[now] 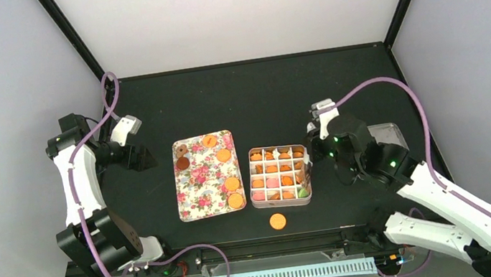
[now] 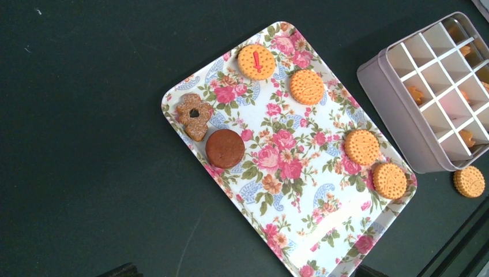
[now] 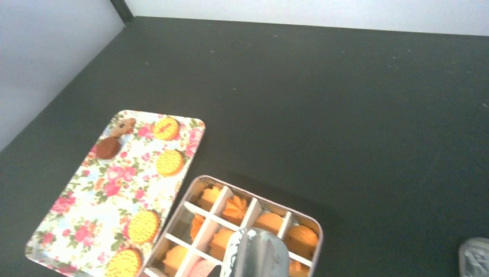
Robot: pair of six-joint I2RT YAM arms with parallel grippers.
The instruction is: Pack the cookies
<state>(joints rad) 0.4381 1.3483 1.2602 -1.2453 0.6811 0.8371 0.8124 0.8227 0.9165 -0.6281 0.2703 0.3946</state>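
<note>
While the tray (image 2: pixel 288 231) bears six cookies (image 2: pixel 307 86), the tin (image 2: pixel 392 118) (gridded) holds more.

Divided tin (image 3: pixel 265 201) — near rows behind blurred tongs (image 3: pixel 256 253), partly beyond the bottom edge

Six cookies (image 2: pixel 361 146) on one floral tray (image 2: pixel 300 231), one loose cookie (image 2: pixel 469 181), one divided tin (image 2: pixel 392 109)
</note>
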